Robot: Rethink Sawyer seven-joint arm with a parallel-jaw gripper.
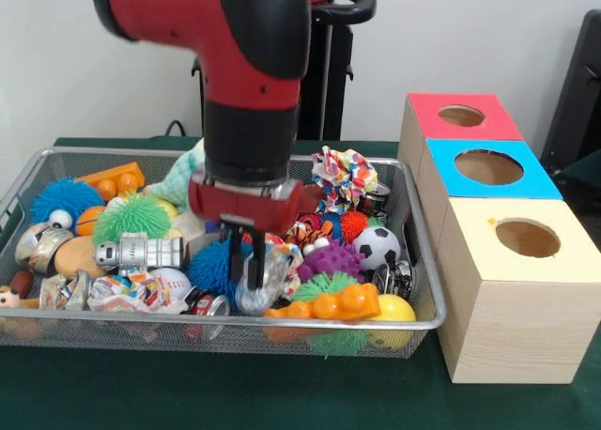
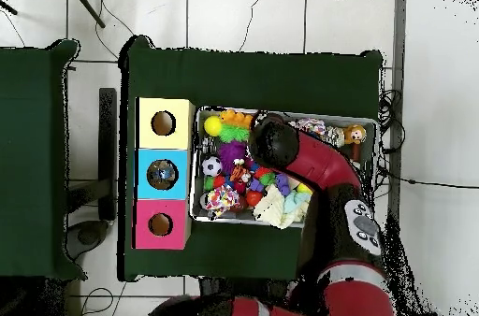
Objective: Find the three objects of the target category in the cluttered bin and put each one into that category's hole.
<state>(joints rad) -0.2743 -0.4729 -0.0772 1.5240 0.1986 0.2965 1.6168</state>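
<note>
My gripper (image 1: 244, 266) reaches down into the wire mesh bin (image 1: 424, 261), near its front middle. It is among a blue spiky ball (image 1: 211, 266), a crumpled clear wrapper (image 1: 274, 272) and a small can (image 1: 208, 305). Its tips show through the clear wrapper. In the overhead view the red arm (image 2: 309, 158) covers the gripper and the middle of the bin (image 2: 374, 125). Three boxes with round holes stand in a row beside the bin: red (image 1: 461, 115), blue (image 1: 488, 167) and pale yellow (image 1: 527, 238). From above they read yellow (image 2: 163, 123), blue (image 2: 162, 174) and red (image 2: 160, 224).
The bin also holds a soccer ball (image 1: 377, 246), a purple spiky ball (image 1: 331, 259), a green spiky ball (image 1: 131, 217), a silver robot toy (image 1: 141, 253), an orange rubber toy (image 1: 324, 305), a yellow ball (image 1: 394, 310) and a colourful cloth toy (image 1: 343, 176). Green cloth covers the table (image 1: 282, 392).
</note>
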